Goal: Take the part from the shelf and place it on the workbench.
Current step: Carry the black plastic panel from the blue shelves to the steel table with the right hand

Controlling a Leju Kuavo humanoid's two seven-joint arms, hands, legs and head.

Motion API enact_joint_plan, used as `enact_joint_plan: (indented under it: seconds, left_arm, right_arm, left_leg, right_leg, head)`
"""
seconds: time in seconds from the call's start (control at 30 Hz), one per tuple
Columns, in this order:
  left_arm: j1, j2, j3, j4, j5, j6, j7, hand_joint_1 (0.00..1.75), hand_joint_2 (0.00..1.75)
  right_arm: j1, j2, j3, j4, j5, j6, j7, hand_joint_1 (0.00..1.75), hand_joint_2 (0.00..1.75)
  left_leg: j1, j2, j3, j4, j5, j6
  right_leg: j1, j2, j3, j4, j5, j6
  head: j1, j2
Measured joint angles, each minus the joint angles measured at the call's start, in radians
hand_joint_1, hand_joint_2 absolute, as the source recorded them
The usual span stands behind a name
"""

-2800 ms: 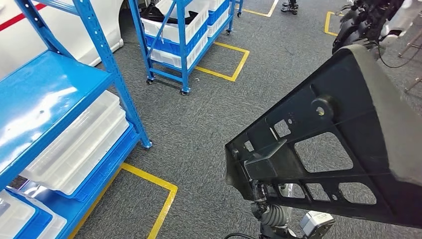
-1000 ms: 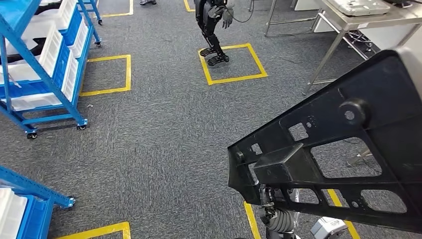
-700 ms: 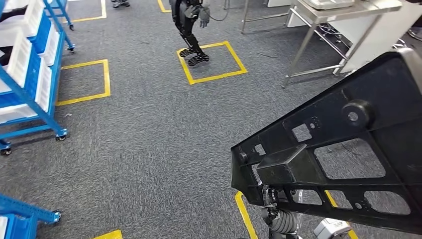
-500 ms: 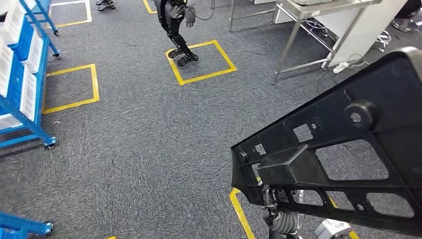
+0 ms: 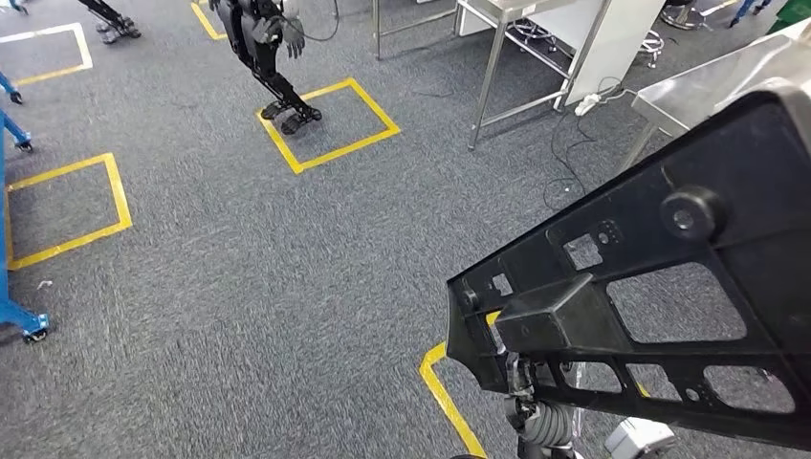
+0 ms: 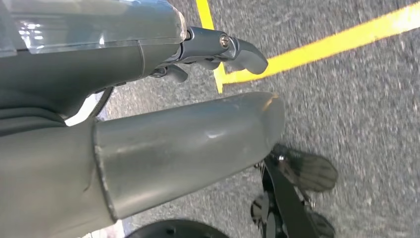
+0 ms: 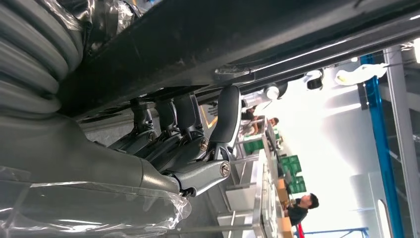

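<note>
While the black part (image 5: 669, 287) takes the near right side of the head view, it is held up in the air above the grey carpet floor (image 5: 239, 287), well apart from any shelf. It is a large flat plastic panel with several cut-out windows, a round boss and a raised block at its lower corner. In the right wrist view the right robot hand (image 7: 188, 144) presses its dark fingers (image 7: 225, 119) up against the underside of the part (image 7: 237, 39), so this hand holds the part from below. The left robot hand (image 6: 198, 89) hangs over the floor; its thick thumb points straight and the darker fingers (image 6: 233, 49) are bent inward with nothing between them.

Under the part a yellow tape line (image 5: 449, 402) makes a corner on the carpet. Farther on the left, another yellow square (image 5: 67, 210) is marked, and beside it a blue shelf foot with a wheel (image 5: 24, 320) stands at the edge. Farther still, a second black humanoid robot (image 5: 263, 48) stands on a yellow square (image 5: 330, 124). At the far right there are metal worktops (image 5: 708, 81) with thin steel legs and a cable on the floor.
</note>
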Motion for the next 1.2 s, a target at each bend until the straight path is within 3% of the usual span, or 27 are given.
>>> enact_joint_plan:
  seconds: [0.07,0.13,0.2,0.23,0.27,0.33,0.4,0.43,0.5,0.57,0.63,0.67,0.7,0.73,0.8,0.87,0.93,1.0,1.03,1.1,1.13,1.2]
  left_arm:
    - [0.000,0.000,0.000,0.000,0.000,0.000,0.002,0.00,0.00]
    - [0.004,0.000,0.000,0.000,0.000,0.000,0.003,0.00,0.00]
    - [0.007,0.000,0.000,0.000,0.000,-0.001,0.003,0.00,0.00]
    - [0.007,0.001,0.000,0.000,0.000,-0.001,0.004,0.00,0.00]
    - [0.007,0.000,0.000,0.000,0.000,-0.001,0.004,0.00,0.00]
    - [0.006,0.000,0.000,0.000,0.000,-0.001,0.004,0.00,0.00]
    - [0.005,0.000,0.000,0.000,0.000,-0.001,0.005,0.00,0.00]
    - [0.004,-0.001,-0.001,0.000,0.000,-0.001,0.005,0.00,0.00]
    - [-0.001,-0.002,-0.002,0.000,-0.002,-0.002,0.006,0.00,0.00]
    - [-0.003,-0.002,-0.004,0.000,-0.007,-0.001,0.007,0.00,0.00]
    - [-0.002,-0.002,-0.007,0.000,-0.012,0.000,0.010,0.00,0.00]
    - [-0.001,-0.002,-0.008,0.000,-0.013,0.000,0.011,0.00,0.00]
    - [0.002,-0.002,-0.008,0.000,-0.013,0.000,0.012,0.00,0.00]
    - [0.004,-0.001,-0.009,0.000,-0.014,0.000,0.012,0.00,0.00]
    - [0.008,0.002,-0.011,0.000,-0.014,-0.001,0.012,0.00,0.00]
    - [0.008,0.004,-0.014,0.000,-0.014,-0.004,0.012,0.00,0.00]
    - [0.008,0.005,-0.016,0.000,-0.014,-0.007,0.010,0.00,0.00]
    - [0.005,0.005,-0.018,0.000,-0.014,-0.008,0.009,0.00,0.00]
    - [0.004,0.005,-0.019,0.000,-0.014,-0.008,0.009,0.00,0.00]
    - [0.004,0.006,-0.020,0.000,-0.015,-0.008,0.009,0.00,0.00]
    - [0.006,0.006,-0.020,0.000,-0.015,-0.008,0.008,0.00,0.00]
    - [0.009,0.006,-0.020,0.000,-0.018,-0.008,0.009,0.00,0.00]
  right_arm:
    - [0.002,0.001,-0.003,-0.001,0.003,0.002,0.000,1.75,1.75]
    - [0.003,0.002,-0.005,-0.002,0.003,0.003,0.000,1.75,1.75]
    - [0.003,0.002,-0.007,-0.002,0.003,0.004,0.001,1.75,1.75]
    - [0.004,0.002,-0.008,-0.002,0.003,0.004,0.001,1.75,1.75]
    - [0.004,0.002,-0.010,-0.002,0.003,0.004,0.001,1.75,1.75]
    - [0.004,0.003,-0.012,-0.002,0.003,0.004,0.001,1.75,1.75]
    - [0.003,0.005,-0.014,-0.003,0.005,0.006,0.001,1.75,1.75]
    - [0.003,0.006,-0.015,-0.004,0.006,0.007,0.001,1.75,1.75]
    - [0.006,0.009,-0.016,-0.006,0.006,0.008,0.002,1.75,1.75]
    - [0.007,0.012,-0.018,-0.008,0.009,0.010,0.001,1.75,1.75]
    - [0.005,0.016,-0.020,-0.009,0.015,0.014,0.001,1.75,1.75]
    - [0.005,0.017,-0.020,-0.008,0.018,0.015,0.001,1.75,1.75]
    - [0.005,0.018,-0.020,-0.008,0.021,0.015,0.002,1.75,1.75]
    - [0.006,0.018,-0.020,-0.008,0.022,0.015,0.002,1.75,1.75]
    - [0.007,0.018,-0.021,-0.008,0.024,0.015,0.002,1.75,1.75]
    - [0.006,0.018,-0.021,-0.008,0.026,0.014,0.001,1.75,1.75]
    - [0.006,0.019,-0.021,-0.008,0.030,0.013,0.001,1.75,1.75]
    - [0.008,0.020,-0.022,-0.008,0.035,0.012,0.001,1.75,1.75]
    - [0.010,0.020,-0.023,-0.008,0.037,0.011,0.001,1.75,1.75]
    - [0.009,0.021,-0.024,-0.008,0.039,0.010,0.000,1.75,1.75]
    - [0.008,0.021,-0.024,-0.008,0.040,0.009,0.000,1.75,1.75]
    - [0.006,0.021,-0.024,-0.007,0.042,0.007,0.000,1.75,1.75]
  left_leg:
    - [0.002,0.023,0.002,-0.007,0.005,0.012]
    - [-0.001,0.048,0.001,-0.010,0.005,0.019]
    - [-0.004,0.076,0.001,-0.010,0.002,0.022]
    - [-0.005,0.089,0.003,-0.010,0.000,0.022]
    - [-0.005,0.102,0.006,-0.010,-0.003,0.021]
    - [-0.006,0.124,0.016,-0.010,-0.010,0.018]
    - [-0.007,0.142,0.025,-0.012,-0.017,0.010]
    - [-0.008,0.151,0.028,-0.014,-0.018,0.005]
    - [-0.007,0.167,0.039,-0.020,-0.022,-0.006]
    - [-0.006,0.134,0.035,0.007,-0.048,-0.013]
    - [-0.006,0.075,-0.015,0.115,-0.107,-0.017]
    - [-0.005,0.058,-0.051,0.182,-0.134,-0.018]
    - [-0.005,0.050,-0.080,0.234,-0.147,-0.020]
    - [-0.005,0.046,-0.095,0.251,-0.138,-0.021]
    - [-0.004,0.038,-0.074,0.179,-0.068,-0.021]
    - [0.000,-0.004,-0.026,0.056,-0.010,-0.019]
    - [-0.001,-0.035,-0.004,0.002,-0.003,-0.014]
    - [-0.004,-0.018,0.000,-0.004,-0.001,-0.004]
    - [-0.002,-0.006,0.004,-0.009,0.001,0.003]
    - [0.003,0.020,0.009,-0.021,0.006,0.013]
    - [0.002,0.033,0.012,-0.023,0.005,0.016]
    - [0.000,0.061,0.014,-0.024,0.001,0.018]
  right_leg:
    - [0.002,-0.043,-0.022,0.042,-0.026,0.008]
    - [0.002,-0.102,-0.080,0.159,-0.089,0.015]
    - [0.000,-0.119,-0.135,0.267,-0.125,0.018]
    - [-0.001,-0.121,-0.138,0.272,-0.114,0.018]
    - [-0.001,-0.125,-0.120,0.236,-0.086,0.016]
    - [0.006,-0.159,-0.046,0.095,-0.021,0.005]
    - [0.018,-0.190,0.000,0.003,0.002,-0.007]
    - [0.024,-0.192,0.003,-0.006,-0.001,-0.011]
    - [0.021,-0.167,0.007,-0.018,0.005,-0.021]
    - [0.012,-0.145,0.021,-0.039,0.013,-0.031]
    - [0.009,-0.123,0.028,-0.050,0.016,-0.039]
    - [0.009,-0.110,0.027,-0.048,0.016,-0.041]
    - [0.009,-0.095,0.027,-0.047,0.014,-0.042]
    - [0.009,-0.079,0.027,-0.044,0.013,-0.042]
    - [0.007,-0.047,0.028,-0.034,0.006,-0.037]
    - [0.005,-0.020,0.024,-0.016,-0.004,-0.026]
    - [0.003,0.001,0.015,-0.005,-0.010,-0.014]
    - [0.001,0.022,0.009,-0.007,-0.006,-0.002]
    - [0.002,0.015,0.006,-0.004,-0.008,0.003]
    - [0.007,-0.041,-0.018,0.047,-0.038,0.011]
    - [0.007,-0.081,-0.047,0.104,-0.068,0.015]
    - [0.004,-0.116,-0.115,0.230,-0.118,0.021]
  head:
    - [0.001,0.000]
    - [0.001,0.000]
    - [0.001,0.000]
    - [0.001,0.000]
    - [0.001,0.000]
    - [0.001,0.000]
    - [0.001,0.000]
    - [0.000,0.000]
    - [0.000,0.000]
    - [0.000,0.000]
    - [0.000,0.000]
    - [0.000,0.000]
    - [0.000,0.000]
    - [0.000,0.000]
    - [0.000,0.000]
    - [0.000,0.000]
    - [0.000,0.000]
    - [0.000,0.000]
    - [0.000,0.000]
    - [0.001,0.000]
    - [0.002,0.000]
    - [0.002,0.000]
